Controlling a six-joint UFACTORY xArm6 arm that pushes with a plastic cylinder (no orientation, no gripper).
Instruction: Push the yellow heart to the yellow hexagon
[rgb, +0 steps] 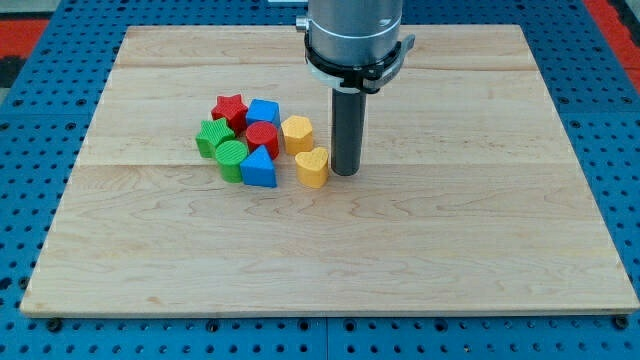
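The yellow heart (312, 168) lies near the middle of the wooden board (450, 230). The yellow hexagon (297, 133) sits just above it, slightly to the view's left, with a narrow gap or light contact between them. My tip (346, 173) stands on the board right beside the heart, on its right side, touching or nearly touching it. The rod rises from there to the arm's grey body (355, 30) at the view's top.
A tight cluster lies left of the yellow blocks: a red star (230, 108), a blue cube (263, 112), a red cylinder (262, 138), a green star-like block (212, 137), a green cylinder (231, 158) and a blue triangle (258, 169).
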